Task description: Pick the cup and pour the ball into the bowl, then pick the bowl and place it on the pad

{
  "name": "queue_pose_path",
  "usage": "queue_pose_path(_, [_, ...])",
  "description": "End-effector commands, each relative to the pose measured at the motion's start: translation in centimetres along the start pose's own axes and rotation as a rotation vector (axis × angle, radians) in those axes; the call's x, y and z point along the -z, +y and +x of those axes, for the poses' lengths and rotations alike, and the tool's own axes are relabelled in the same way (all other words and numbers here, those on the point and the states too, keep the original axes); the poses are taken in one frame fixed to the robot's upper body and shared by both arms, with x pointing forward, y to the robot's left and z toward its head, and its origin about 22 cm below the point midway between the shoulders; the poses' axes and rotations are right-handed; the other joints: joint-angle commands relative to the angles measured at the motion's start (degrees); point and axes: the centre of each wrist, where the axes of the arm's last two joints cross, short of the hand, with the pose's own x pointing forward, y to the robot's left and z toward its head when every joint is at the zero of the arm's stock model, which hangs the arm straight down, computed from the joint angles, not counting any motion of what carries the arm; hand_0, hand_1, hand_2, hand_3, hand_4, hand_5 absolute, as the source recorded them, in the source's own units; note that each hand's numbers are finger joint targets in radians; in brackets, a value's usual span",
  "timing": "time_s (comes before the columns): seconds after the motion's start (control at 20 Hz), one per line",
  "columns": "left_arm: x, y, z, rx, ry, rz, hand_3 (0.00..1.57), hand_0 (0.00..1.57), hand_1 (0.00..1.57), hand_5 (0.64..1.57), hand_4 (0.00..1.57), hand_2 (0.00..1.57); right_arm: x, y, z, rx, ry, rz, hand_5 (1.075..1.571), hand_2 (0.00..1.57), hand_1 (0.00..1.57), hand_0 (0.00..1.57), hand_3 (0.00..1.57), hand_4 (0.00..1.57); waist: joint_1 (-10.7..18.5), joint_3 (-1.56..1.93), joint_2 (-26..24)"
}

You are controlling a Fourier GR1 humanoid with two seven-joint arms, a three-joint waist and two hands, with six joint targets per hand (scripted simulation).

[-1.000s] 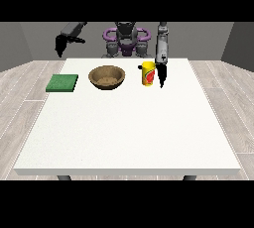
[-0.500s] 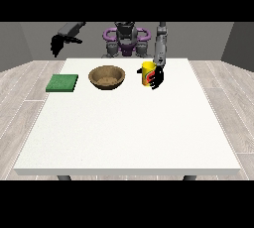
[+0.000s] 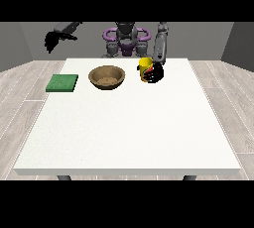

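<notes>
Cup [image 3: 144, 66] upright just above table [image 3: 124, 133], fingers [image 3: 156, 75] curled round its side

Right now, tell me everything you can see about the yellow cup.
The yellow cup is held upright just above the white table, near its far edge and to the right of the wooden bowl. It looks like plain plastic with a red patch low on its side. The black hand at the view's right is against its right side, fingers curled round it. The ball cannot be seen inside it from here.
</notes>
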Motion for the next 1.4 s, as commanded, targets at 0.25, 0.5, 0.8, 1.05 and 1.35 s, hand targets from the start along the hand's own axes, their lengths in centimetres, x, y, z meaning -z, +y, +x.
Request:
queue_pose_path(0.25, [7.9,11.4,0.8,0.492,0.097,-0.071,1.57,1.45,1.45,1.291,1.57,1.57,-2.7,-1.5,-2.4,0.036,0.156,-0.030,1.569,0.00,0.00,0.00,0.00,0.00,0.6,-0.21,-10.8])
queue_pose_path(0.5, [11.3,6.3,4.7,0.564,0.045,-0.136,1.57,1.47,1.47,1.278,1.57,1.57,-2.2,-1.2,-4.1,0.025,0.171,-0.065,1.569,0.00,0.00,0.00,0.00,0.00,4.0,-0.31,-9.6])
queue_pose_path(0.8, [10.6,3.4,5.4,0.623,0.077,-0.171,1.57,1.49,1.49,1.274,1.57,1.57,-3.4,-2.3,-4.5,0.030,0.179,-0.062,1.569,0.00,0.00,0.00,0.00,0.00,3.1,-0.34,-10.9])
queue_pose_path(1.05, [12.4,-0.3,8.3,0.820,0.036,-0.187,1.57,1.50,1.50,1.244,1.51,1.57,-1.8,-0.7,-4.6,0.034,0.215,-0.038,1.570,0.00,0.00,0.00,0.00,0.00,2.3,-0.30,-13.4])
queue_pose_path(1.35, [13.5,-4.3,11.7,1.104,-0.123,-0.256,1.57,1.55,1.55,1.244,1.57,1.57,-3.8,-3.0,-5.6,0.046,0.255,-0.050,1.571,0.00,0.00,0.00,0.00,0.00,2.6,-0.19,-16.3])
